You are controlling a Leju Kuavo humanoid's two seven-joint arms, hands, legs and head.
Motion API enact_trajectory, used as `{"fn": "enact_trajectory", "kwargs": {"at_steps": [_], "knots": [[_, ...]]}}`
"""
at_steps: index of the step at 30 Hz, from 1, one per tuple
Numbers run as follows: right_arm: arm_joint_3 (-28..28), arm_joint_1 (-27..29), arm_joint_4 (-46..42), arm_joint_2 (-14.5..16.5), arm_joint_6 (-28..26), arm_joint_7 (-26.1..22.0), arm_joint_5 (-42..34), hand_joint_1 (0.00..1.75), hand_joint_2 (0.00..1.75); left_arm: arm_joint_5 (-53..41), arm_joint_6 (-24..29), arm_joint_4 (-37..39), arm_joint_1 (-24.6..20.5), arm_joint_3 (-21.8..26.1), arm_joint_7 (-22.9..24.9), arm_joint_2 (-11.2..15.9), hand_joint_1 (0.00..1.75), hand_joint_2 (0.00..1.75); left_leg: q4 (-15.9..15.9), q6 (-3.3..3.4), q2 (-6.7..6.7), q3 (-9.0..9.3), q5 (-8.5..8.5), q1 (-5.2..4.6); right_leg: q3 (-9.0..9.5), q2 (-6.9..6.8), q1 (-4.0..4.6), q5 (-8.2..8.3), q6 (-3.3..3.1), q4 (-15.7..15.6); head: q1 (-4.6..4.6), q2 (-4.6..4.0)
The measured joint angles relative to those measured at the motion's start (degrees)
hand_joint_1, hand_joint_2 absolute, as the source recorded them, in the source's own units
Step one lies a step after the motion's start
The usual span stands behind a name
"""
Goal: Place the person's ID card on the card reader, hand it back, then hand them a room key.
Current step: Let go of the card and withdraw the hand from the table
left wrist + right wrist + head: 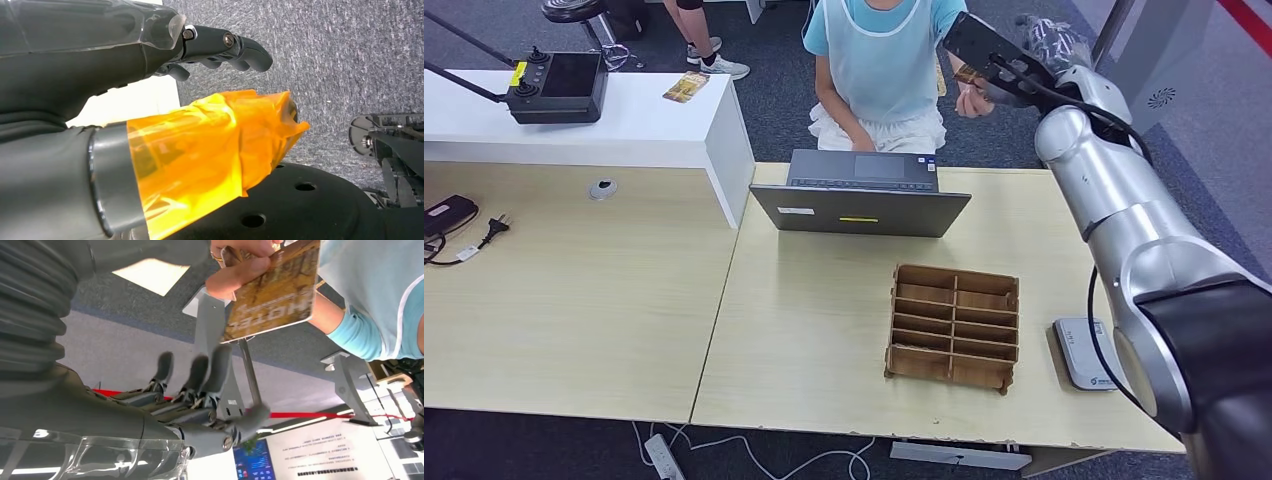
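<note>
The room key [272, 290], a brown hotel card, is at 1 o'clock in the head view, now gripped by the person's hand [972, 98], while the right hand [200, 385] has its fingers apart and holds nothing, so I judge the last handover is finishing and the arm should next draw back.

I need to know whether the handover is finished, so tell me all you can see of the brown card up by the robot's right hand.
The brown, glossy rectangular card bears a mottled gold-brown picture and pale lettering reading HOTEL. A person's hand pinches it at one edge. The robot's right hand lies beside it with fingers spread; in the right wrist view they do not touch the card. In the head view it shows small, at the person's fingers, raised above the desk's far side.
</note>
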Motion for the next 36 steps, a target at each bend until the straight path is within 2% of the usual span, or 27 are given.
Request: {"fn": "enact_trajectory", "kwargs": {"at_steps": [13,22,26,30,34,36], "knots": [[-1.73,1.51,-2.45,-1.96,-2.11,-2.15,2.00,0.00,1.75,0.00,0.05,0.00,0.01,-0.10,-0.50,-0.02,0.00,0.00,0.00,0.00,0.00,0.00,0.00,0.00,0.00,0.00,0.00,0.00,0.00,0.00,0.00,0.00],[-4.13,4.92,-9.96,-3.81,-4.57,-6.21,-0.13,0.00,1.75,0.49,0.28,0.00,0.04,-0.10,-0.79,-0.04,0.00,0.00,0.00,0.00,-0.01,0.00,0.00,0.00,0.00,0.00,0.00,0.00,0.00,-0.01,0.00,0.00],[-6.44,8.15,-15.87,-4.36,-3.31,-8.93,-6.59,0.00,1.75,1.08,0.54,0.00,0.05,-0.10,-0.91,-0.06,0.00,0.00,0.00,0.00,-0.01,0.00,-0.01,0.00,0.00,-0.01,0.00,0.00,0.00,-0.02,0.01,0.00],[-10.55,12.60,-23.47,-4.69,1.19,-11.90,-19.74,0.00,1.75,2.15,0.72,0.00,0.09,0.08,-0.96,-0.15,0.00,0.00,0.00,0.00,-0.02,-0.01,-0.01,0.00,0.00,-0.02,0.00,0.00,0.00,-0.02,-0.01,0.00],[-14.29,16.37,-29.62,-5.39,5.96,-12.92,-32.88,0.00,1.75,2.89,1.05,0.00,0.15,0.39,-1.00,-0.34,0.00,0.00,0.00,0.00,-0.05,-0.02,-0.01,0.00,0.01,-0.05,0.00,0.00,0.00,-0.03,0.01,0.00],[-15.27,17.27,-30.95,-5.56,6.92,-12.74,-36.41,0.00,1.75,3.06,1.14,0.00,0.17,0.51,-0.99,-0.37,0.00,0.00,0.00,0.00,-0.04,-0.03,-0.01,0.00,0.01,-0.04,0.00,0.00,0.00,-0.03,0.00,0.00]]}}
